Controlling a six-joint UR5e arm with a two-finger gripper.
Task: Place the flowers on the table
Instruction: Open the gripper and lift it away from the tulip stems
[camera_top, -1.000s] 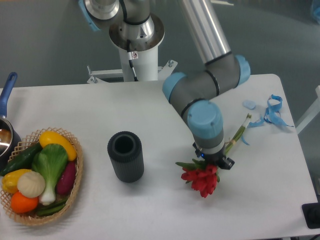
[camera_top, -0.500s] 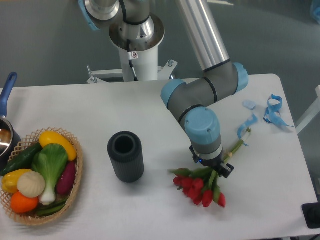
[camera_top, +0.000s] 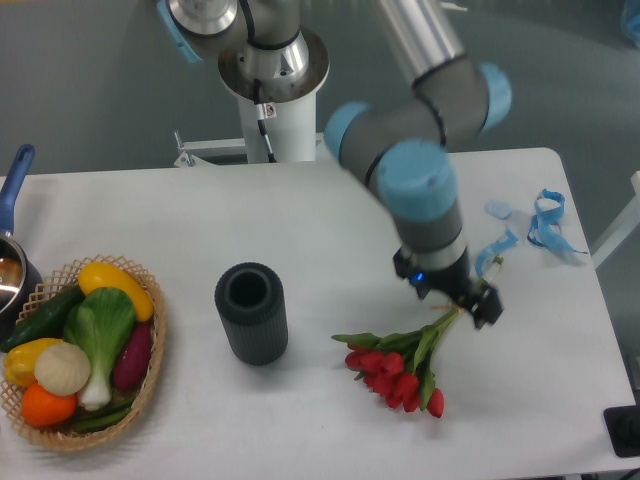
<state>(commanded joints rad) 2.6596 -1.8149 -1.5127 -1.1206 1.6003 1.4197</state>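
The flowers (camera_top: 396, 368), a bunch of red tulip buds with green stems and leaves, lie flat on the white table (camera_top: 300, 230), right of the black cylinder (camera_top: 251, 312). The buds point to the front. The stems run up and right beneath my gripper (camera_top: 458, 300). The gripper is blurred by motion and hangs above the stems. It looks larger and higher than before and seems open and clear of the bunch. Its fingertips are visible below the wrist.
A wicker basket (camera_top: 150, 370) of vegetables stands at the front left, with a blue-handled pot (camera_top: 12, 200) behind it. A curly light-blue ribbon (camera_top: 545, 222) lies at the right edge. The robot base (camera_top: 272, 70) is at the back.
The flowers were lowered from a hanging hold to lying flat on the table. The gripper has since lifted up and to the right while the bunch stayed in place.
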